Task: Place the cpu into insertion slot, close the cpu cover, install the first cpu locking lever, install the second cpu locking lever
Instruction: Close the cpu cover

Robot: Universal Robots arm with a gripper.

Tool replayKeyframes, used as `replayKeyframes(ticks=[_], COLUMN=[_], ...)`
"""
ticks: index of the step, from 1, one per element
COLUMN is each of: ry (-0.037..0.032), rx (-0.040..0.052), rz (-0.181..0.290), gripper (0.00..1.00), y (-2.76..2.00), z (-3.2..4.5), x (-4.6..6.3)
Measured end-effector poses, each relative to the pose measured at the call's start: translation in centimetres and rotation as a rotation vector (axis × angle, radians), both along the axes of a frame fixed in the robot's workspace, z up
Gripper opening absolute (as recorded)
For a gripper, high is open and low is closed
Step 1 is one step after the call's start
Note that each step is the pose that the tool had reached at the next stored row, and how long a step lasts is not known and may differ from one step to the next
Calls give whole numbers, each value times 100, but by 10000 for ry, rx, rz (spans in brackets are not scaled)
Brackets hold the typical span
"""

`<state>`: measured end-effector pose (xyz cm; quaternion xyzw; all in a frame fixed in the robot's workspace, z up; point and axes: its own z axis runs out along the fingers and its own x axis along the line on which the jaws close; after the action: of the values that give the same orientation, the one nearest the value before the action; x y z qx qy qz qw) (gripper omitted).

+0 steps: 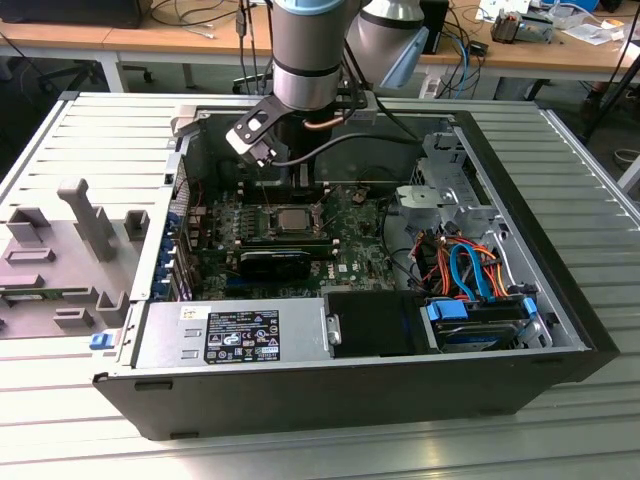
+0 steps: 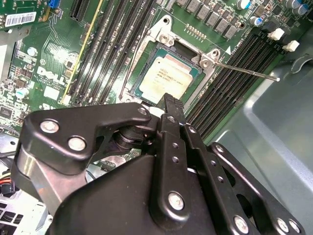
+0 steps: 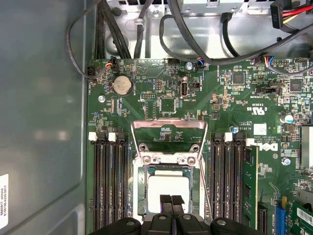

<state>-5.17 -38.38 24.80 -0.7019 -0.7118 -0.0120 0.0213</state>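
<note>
On slatted metal bench (image 1: pixel 560 140), desks (image 1: pixel 180 35) behind: arm (image 1: pixel 308 50) vertical inside case (image 1: pixel 300 400); gripper (image 3: pixel 171 199) fingers together (holding nothing) over seated cpu (image 3: pixel 168 185).

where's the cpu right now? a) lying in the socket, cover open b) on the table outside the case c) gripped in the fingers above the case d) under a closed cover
a: in the first wrist view the cpu lies in the insertion slot, with the cpu cover flipped open beyond it.
</note>
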Motion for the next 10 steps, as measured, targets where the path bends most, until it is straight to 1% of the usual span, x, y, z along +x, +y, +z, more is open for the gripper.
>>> replayKeyframes(ticks=[8,10], ry=[0,2], rx=[-1,-1], rz=[0,0], gripper=[11,11], y=[0,0], z=[0,2], x=[38,73])
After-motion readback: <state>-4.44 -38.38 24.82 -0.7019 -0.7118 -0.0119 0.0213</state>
